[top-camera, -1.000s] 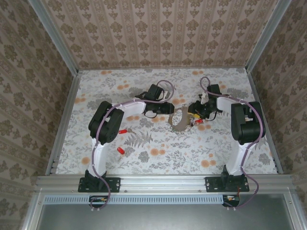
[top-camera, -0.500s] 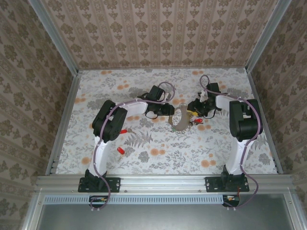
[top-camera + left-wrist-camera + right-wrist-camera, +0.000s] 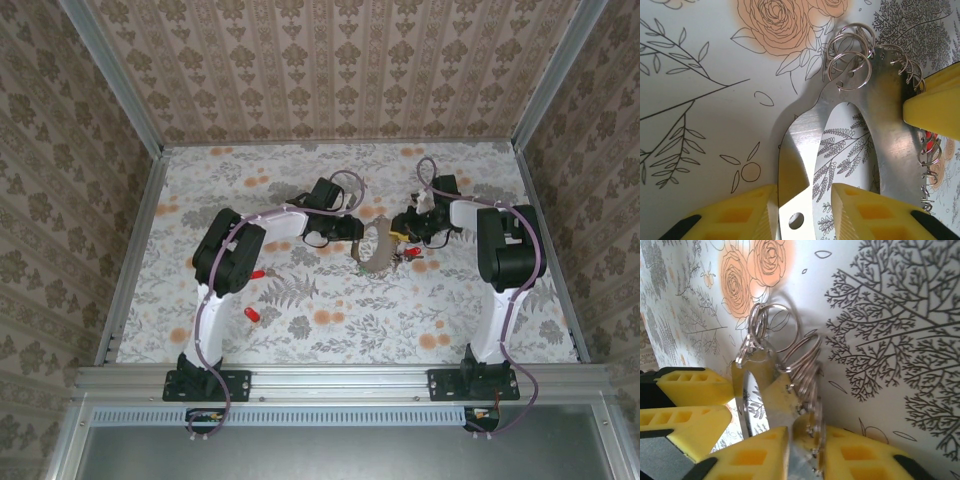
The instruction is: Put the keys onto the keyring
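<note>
A: Status on the keys?

B: Not far along, imo. Only the right tool is closing on the keyring [image 3: 890, 130] mid-counter. It's hanging just above the counter [image 3: 330, 335] and throwing a shadow. The left tool [image 3: 802, 212] is straddling the end w/ the small hole, fingers narrow. The right tool [image 3: 805, 442] is clamping the opposite side, also narrow, w/ a few wire rings [image 3: 850, 70] caught btwn its fingers.

A: Any keys threaded?

B: None that I'm seeing. The near red key [image 3: 252, 314] and far red key [image 3: 257, 273] are lying loose on the counter by the left arm, well apart from the keyring. A red bit [image 3: 932, 140] is peeking out behind the rings; can't tell what it is or whether it's hung. Other colours: too small to tell.

A: What's getting in the way?

B: Only the right tool is occupied, so it is prob. needing to let go before fetching a key. The left arm's elbow is sitting just beside the far red key and crowding it. The rings are bunching tight along the edge, and the purple cables [image 3: 345, 180] are looping near the work.
</note>
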Controlling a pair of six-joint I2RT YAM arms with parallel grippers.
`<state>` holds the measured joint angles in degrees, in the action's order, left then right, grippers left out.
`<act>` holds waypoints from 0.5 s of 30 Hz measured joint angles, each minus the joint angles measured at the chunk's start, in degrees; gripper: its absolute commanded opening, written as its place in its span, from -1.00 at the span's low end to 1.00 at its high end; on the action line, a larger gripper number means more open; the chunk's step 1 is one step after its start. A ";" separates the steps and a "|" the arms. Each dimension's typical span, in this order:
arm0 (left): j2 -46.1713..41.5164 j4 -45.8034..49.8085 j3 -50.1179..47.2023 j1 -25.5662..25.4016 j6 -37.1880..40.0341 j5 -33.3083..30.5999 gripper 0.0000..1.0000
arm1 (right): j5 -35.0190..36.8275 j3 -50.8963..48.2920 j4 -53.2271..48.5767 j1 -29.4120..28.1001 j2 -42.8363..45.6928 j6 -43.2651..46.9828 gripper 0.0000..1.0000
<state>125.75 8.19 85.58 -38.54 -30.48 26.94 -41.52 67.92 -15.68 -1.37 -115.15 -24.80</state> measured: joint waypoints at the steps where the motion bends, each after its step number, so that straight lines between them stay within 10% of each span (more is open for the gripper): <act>1: -0.04 -0.02 0.00 -0.02 -0.02 -0.13 -0.23 | -0.04 -0.22 0.37 0.11 0.02 -0.17 -0.73; 15: -7.65 -5.07 -9.46 2.12 -2.19 -4.20 0.38 | -5.27 -7.78 11.37 2.73 8.17 -9.20 -0.84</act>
<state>118.10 3.11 76.12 -36.42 -32.67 22.74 -46.78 60.14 -4.32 1.37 -106.98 -34.00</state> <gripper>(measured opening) 0.670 0.083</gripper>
